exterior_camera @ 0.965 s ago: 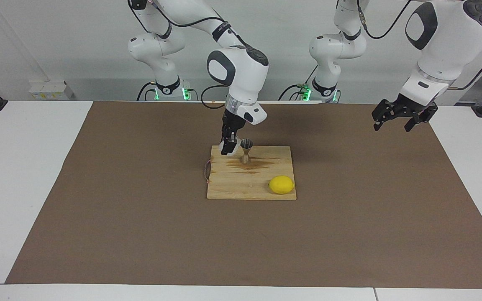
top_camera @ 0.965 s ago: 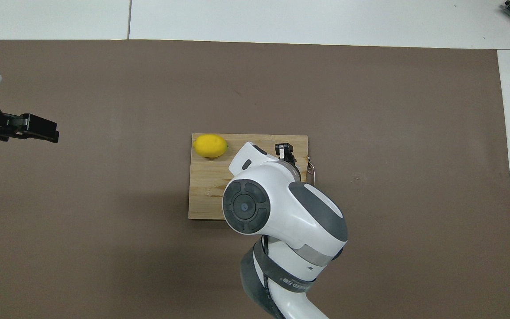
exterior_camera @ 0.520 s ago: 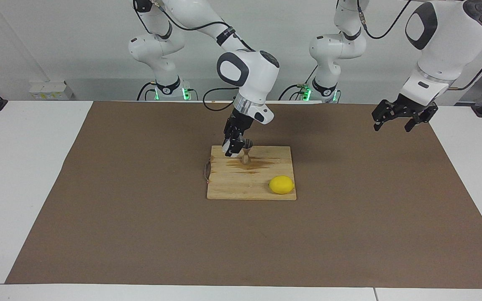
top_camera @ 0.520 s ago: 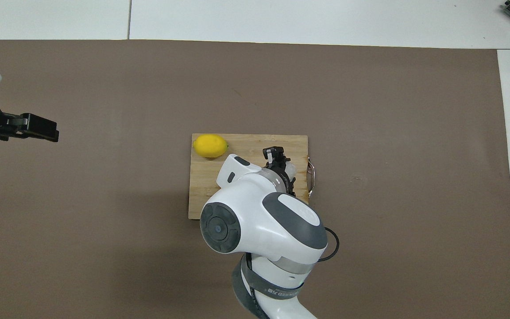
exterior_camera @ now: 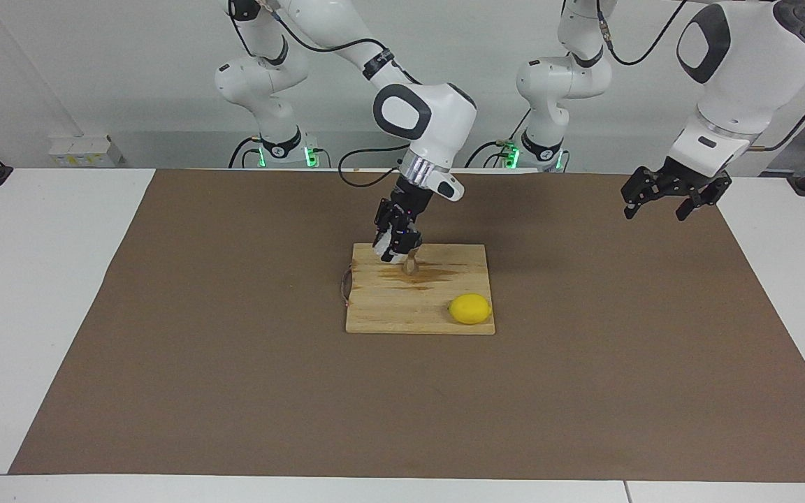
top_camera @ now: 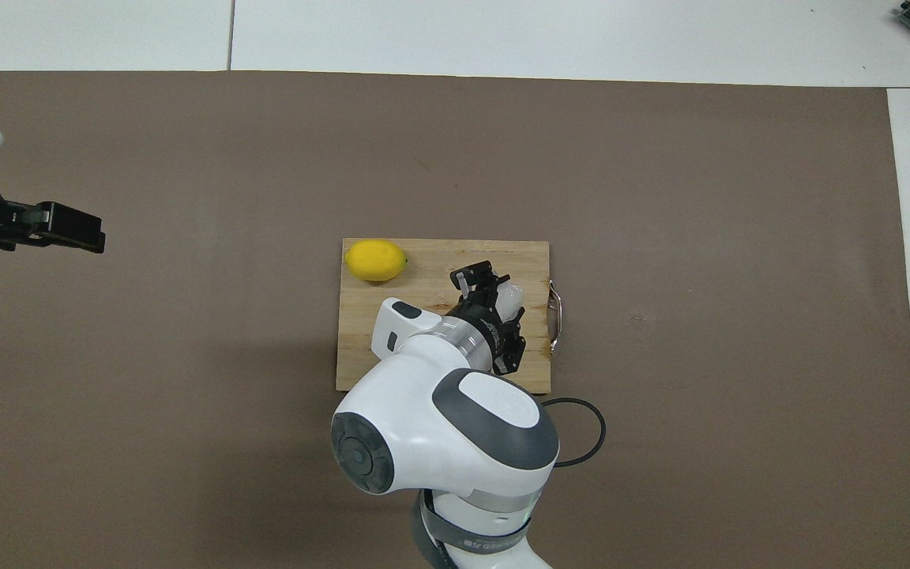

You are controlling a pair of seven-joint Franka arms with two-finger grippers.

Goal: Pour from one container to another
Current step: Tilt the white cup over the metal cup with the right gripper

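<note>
The right pincer [exterior_camera: 397, 246] hangs tilted over the robots' edge of the wooden board [exterior_camera: 402, 311], its fingers clamped on the glass cup [top_camera: 511, 299]. One such cup is in sight: small, squat and clear, with a pale, frosted, knobbly look where it shows between the black fingers. It is held off the wood and tipped over, a little to one side of the metal jigger [exterior_camera: 411, 265].

There is one jigger, standing upright on the board close to the edge nearest the robots. Only its lower cone and narrow waist show in the facing view; the top is hidden by the pincer and cup, so whether cup and jigger touch cannot be told. From overhead the jigger is covered completely.

Around the jigger's foot the board carries a darker brownish stain. One lemon [exterior_camera: 470, 309], bright yellow, lies on the same board at the corner farther from the robots, toward the left arm's end, well apart from the jigger. There is one board, with a small metal loop at its edge toward the right arm's end, and it rests on a brown mat [exterior_camera: 235, 391] covering the white surface [exterior_camera: 39, 279].

The left pincer [exterior_camera: 675, 192] waits in the air over the mat's edge at the left arm's end, its fingers spread apart and holding nothing.
</note>
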